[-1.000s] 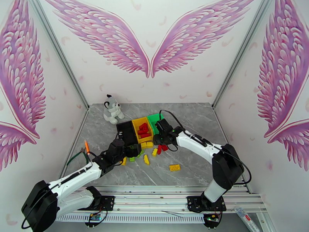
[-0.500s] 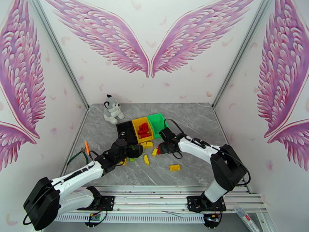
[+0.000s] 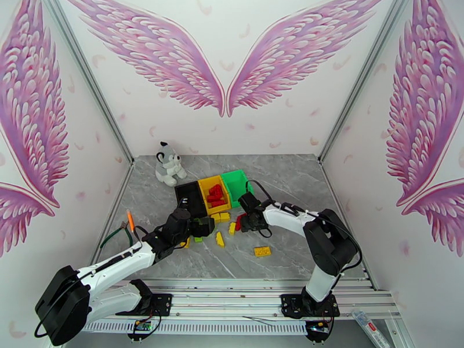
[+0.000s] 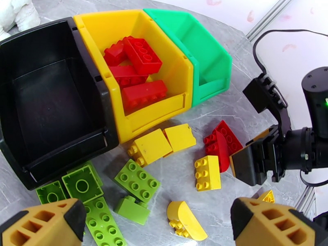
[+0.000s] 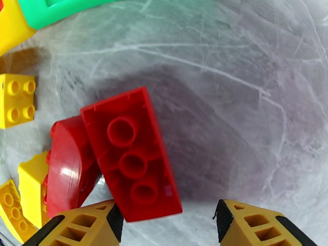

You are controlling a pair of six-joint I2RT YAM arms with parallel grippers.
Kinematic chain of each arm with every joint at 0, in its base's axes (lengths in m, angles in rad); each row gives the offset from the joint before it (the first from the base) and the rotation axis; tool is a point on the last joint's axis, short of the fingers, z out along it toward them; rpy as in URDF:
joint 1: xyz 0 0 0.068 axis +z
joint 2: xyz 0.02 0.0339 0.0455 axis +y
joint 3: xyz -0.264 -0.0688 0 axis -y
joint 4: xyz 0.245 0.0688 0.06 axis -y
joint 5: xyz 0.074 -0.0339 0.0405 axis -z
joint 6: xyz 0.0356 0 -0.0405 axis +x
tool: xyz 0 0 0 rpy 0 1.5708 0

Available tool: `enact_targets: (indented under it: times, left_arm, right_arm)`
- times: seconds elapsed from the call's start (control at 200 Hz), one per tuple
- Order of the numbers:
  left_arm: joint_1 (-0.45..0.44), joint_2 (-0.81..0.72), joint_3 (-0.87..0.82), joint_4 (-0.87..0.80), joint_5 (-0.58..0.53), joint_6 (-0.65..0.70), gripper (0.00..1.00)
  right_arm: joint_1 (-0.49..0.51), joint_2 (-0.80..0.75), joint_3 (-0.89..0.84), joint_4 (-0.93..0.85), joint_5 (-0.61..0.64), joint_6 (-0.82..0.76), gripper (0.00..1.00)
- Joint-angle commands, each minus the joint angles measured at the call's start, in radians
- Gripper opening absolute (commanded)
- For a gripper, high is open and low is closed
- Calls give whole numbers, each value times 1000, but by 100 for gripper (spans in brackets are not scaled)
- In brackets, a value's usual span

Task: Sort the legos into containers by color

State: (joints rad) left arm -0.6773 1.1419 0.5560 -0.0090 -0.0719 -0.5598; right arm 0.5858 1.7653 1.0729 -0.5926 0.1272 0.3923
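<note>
Three bins stand side by side: black [image 4: 49, 107], yellow [image 4: 180, 74] and green [image 4: 197, 54]. Several red legos [image 4: 137, 74] lie in the yellow bin. Loose on the table in front are yellow bricks [image 4: 151, 146], green bricks [image 4: 137, 180] and two red pieces [image 4: 221, 140]. My left gripper [image 4: 160, 230] hovers open over the green and yellow bricks [image 3: 207, 226]. My right gripper [image 5: 168, 230] is open and low over an upside-down red brick [image 5: 131, 154], which lies between its fingers, close to the left finger [image 5: 78, 226]. A curved red piece [image 5: 69, 169] leans against that brick.
A grey-white plush toy [image 3: 168, 163] sits at the back left. An orange-handled tool [image 3: 129, 221] lies by the table's left edge. One yellow brick [image 3: 262, 251] lies apart, toward the front right. The green bin's rim [image 5: 61, 9] is just beyond the right gripper.
My right gripper has come down from beside the green bin to the red pieces on the table. The left gripper edged slightly to the right, then held still.
</note>
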Motion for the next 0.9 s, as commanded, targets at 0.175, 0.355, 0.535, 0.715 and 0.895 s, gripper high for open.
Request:
enact_targets:
  times: [0.175,0.355,0.535,0.715,0.895]
  left_arm:
    - [-5,-30,33,1,-5,11,99]
    - [-4,-29,33,1,-5,11,99]
    - [-4,-32,33,-1,-10,14,99]
    - [-5,-33,35,-6,-18,16,99]
    - [-2,-61,39,-26,-48,29,99]
  right_arm:
    - [-34,83,88,49,-38,-23,60]
    - [-40,115,121,50,-31,-31,59]
    - [-42,124,131,52,-34,-36,51]
    - [-42,74,101,37,-47,-5,43]
    - [-40,-58,14,29,-91,33,38]
